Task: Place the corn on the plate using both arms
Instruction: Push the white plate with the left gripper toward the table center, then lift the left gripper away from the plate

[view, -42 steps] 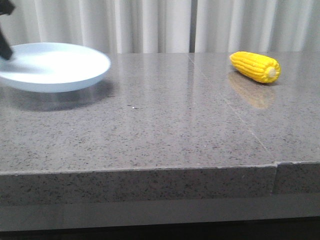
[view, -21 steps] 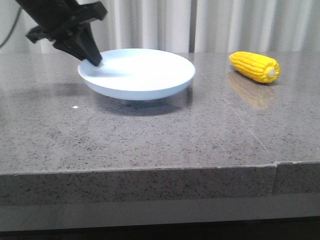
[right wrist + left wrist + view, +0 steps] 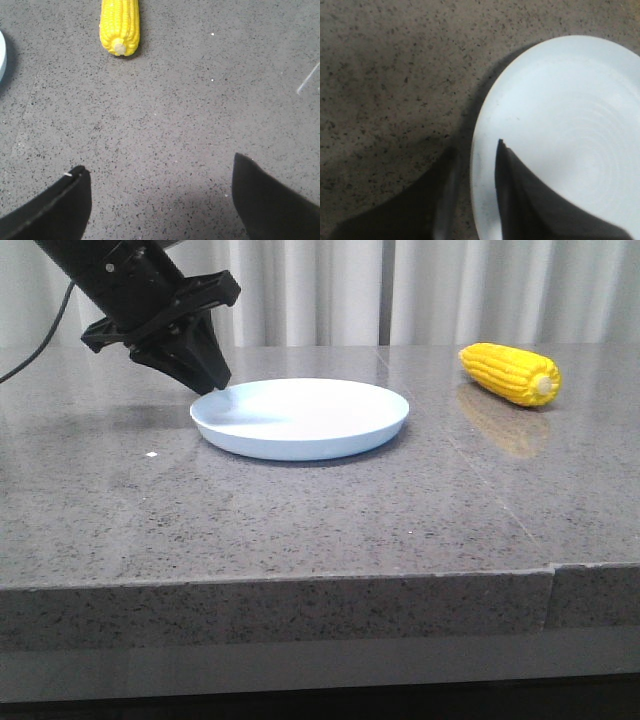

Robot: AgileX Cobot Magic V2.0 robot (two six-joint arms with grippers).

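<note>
The pale blue-white plate (image 3: 300, 420) rests on the grey stone table, left of centre. My left gripper (image 3: 215, 380) is opening at the plate's left rim. In the left wrist view, one finger (image 3: 520, 200) lies over the inside of the plate (image 3: 560, 115) and the other finger (image 3: 445, 200) is outside the rim. The yellow corn (image 3: 510, 373) lies on the table at the far right, apart from the plate, pale cut end towards the front. My right gripper (image 3: 159, 164) is open and empty above bare table, with the corn (image 3: 120, 25) some way ahead of it. The right arm is out of the front view.
White curtains (image 3: 330, 290) hang behind the table. The table's front edge (image 3: 300, 580) runs across the view, with a seam (image 3: 550, 570) at the right. A black cable (image 3: 30, 360) trails from the left arm. The plate's edge (image 3: 1, 55) shows in the right wrist view.
My left arm carried the plate from the far left to the right and lowered it onto the table. The corn has not moved.
</note>
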